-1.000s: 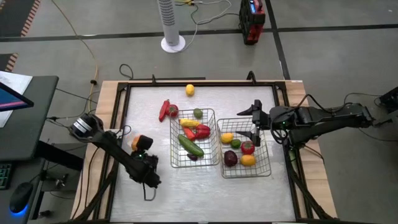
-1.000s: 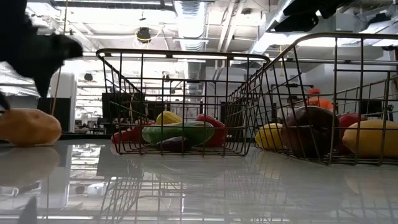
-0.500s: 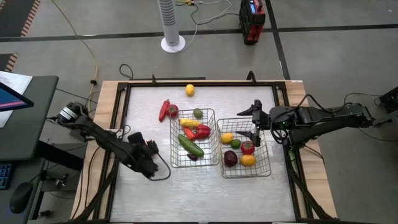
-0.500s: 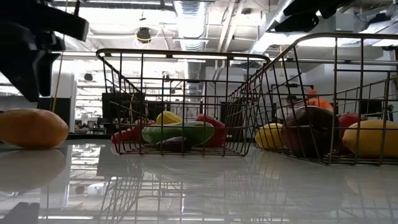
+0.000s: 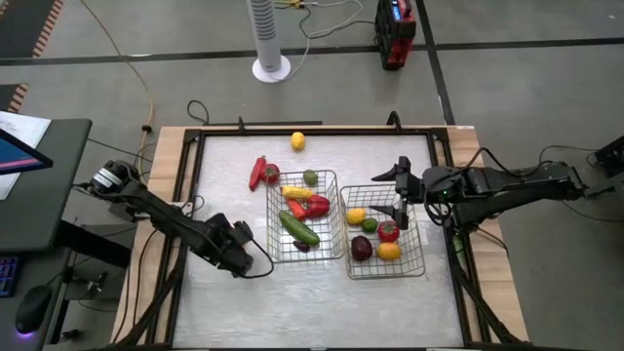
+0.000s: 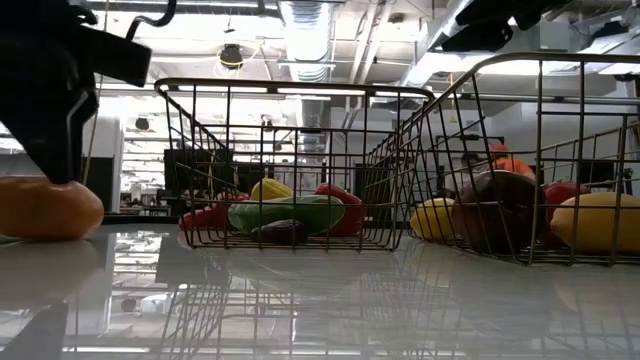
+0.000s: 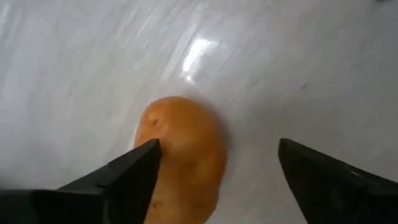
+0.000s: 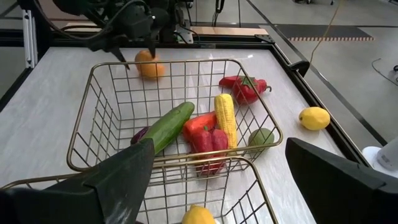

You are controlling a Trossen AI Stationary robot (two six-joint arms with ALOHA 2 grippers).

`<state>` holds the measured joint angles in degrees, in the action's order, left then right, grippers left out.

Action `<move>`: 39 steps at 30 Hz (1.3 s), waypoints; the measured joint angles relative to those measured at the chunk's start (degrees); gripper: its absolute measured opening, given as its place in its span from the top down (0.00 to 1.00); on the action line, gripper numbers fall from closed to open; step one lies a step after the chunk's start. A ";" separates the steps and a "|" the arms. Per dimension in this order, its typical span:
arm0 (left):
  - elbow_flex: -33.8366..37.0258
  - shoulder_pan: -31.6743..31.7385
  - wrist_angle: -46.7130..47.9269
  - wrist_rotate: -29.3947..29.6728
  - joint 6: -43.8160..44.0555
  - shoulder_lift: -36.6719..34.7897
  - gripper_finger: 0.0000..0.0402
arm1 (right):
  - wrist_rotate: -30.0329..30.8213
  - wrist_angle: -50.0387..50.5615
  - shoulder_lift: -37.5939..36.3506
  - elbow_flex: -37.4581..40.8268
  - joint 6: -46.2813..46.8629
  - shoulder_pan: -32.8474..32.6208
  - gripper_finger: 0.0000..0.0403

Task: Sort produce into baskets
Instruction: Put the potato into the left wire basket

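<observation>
2 brass-coloured wire baskets are sitting side by side mid-table. The left basket (image 5: 304, 218) is holding a cucumber (image 5: 298, 228), corn (image 8: 226, 127) and red peppers (image 5: 314, 206). The right basket (image 5: 384, 231) is holding a plum (image 5: 362, 250) and lemons (image 5: 389, 252). An orange fruit (image 7: 183, 155) is lying outside.

A white table (image 5: 322, 302) with a dark frame stood on a grey floor (image 5: 546, 88). Beyond its far edge were a white tower fan (image 5: 267, 39) and a red-and-black box (image 5: 394, 31), with cables (image 5: 117, 44) trailing nearby. A desk (image 5: 29, 185) with a monitor (image 5: 15, 156) sat beside the table's left edge.
</observation>
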<state>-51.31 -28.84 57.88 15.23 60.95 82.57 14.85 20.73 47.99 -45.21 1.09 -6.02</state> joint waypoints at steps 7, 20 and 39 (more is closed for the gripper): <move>1.68 0.15 6.00 -0.43 -2.15 0.01 0.13 | -0.02 0.00 0.02 0.00 0.41 0.00 0.04; 10.05 0.26 -1.33 -6.04 -0.41 0.04 0.16 | -0.02 -0.03 0.01 0.00 0.13 0.00 0.04; -15.29 8.02 18.40 20.38 -8.28 0.00 0.29 | -0.01 -0.28 0.02 0.00 0.40 0.02 0.04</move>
<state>-66.60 -20.82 76.29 35.60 52.66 82.56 14.84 20.45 48.01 -45.21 1.49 -6.00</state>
